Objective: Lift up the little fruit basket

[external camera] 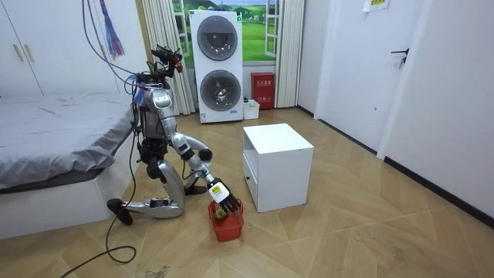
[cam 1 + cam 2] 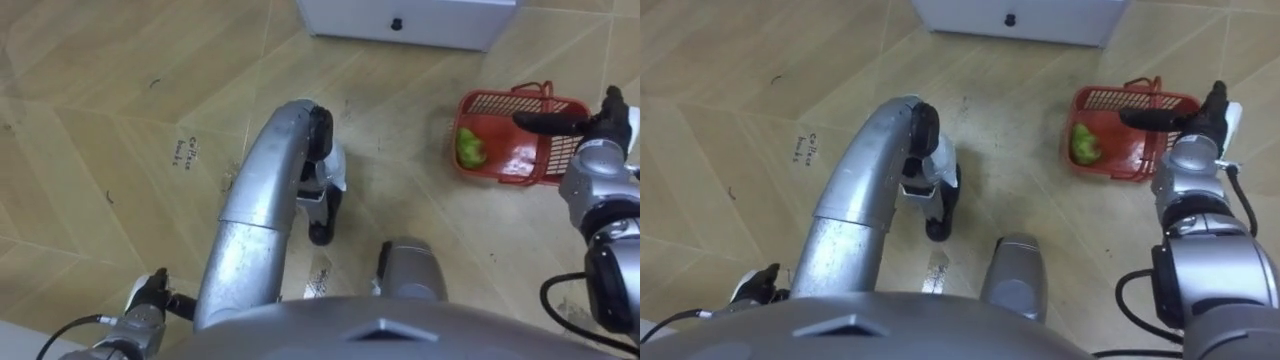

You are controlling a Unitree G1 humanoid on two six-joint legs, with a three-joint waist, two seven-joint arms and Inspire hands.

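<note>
A red basket (image 2: pixel 520 140) sits on the wooden floor (image 2: pixel 100 150) at the upper right of the left eye view, with a green fruit (image 2: pixel 471 148) inside it. A white cabinet (image 2: pixel 400 20) stands just beyond, at the top edge.

In the room view the robot kneels on the floor between a bed (image 1: pixel 54 139) and the cabinet. It reaches down to the basket.

The right hand (image 2: pixel 575 123) comes in from the right edge. Its dark fingers (image 2: pixel 535 122) stretch out straight across the basket's top, above the upright handle (image 2: pixel 532 90), and are not curled round anything.

The left hand (image 2: pixel 150 290) shows at the lower left. Its fingers are open.

The reach is still under way. Gripping the handle and lifting the basket are not yet done.
</note>
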